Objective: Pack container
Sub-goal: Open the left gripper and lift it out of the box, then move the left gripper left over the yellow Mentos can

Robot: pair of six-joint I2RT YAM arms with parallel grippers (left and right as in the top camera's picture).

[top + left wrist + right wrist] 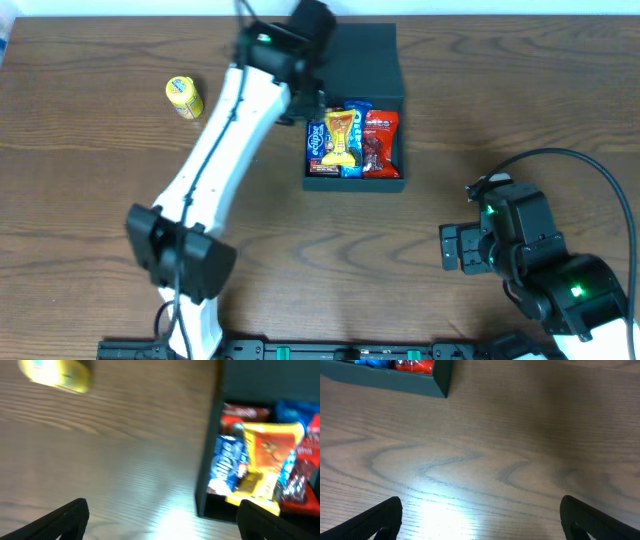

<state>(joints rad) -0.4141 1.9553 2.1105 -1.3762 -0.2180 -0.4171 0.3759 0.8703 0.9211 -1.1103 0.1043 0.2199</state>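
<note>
Left gripper (162, 519) is hovering open and empty beside the container (352, 184), upper centre, over bare table; right gripper (480, 516) is waiting open, empty, lower right.

Dark teal square container (355, 182), lid flapped open behind, snack packets inside, mid-table

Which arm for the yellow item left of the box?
Left. The left gripper hangs open by the container, at its left wall, yellow item on that side; the right gripper sits beyond the opposite wall.
</note>
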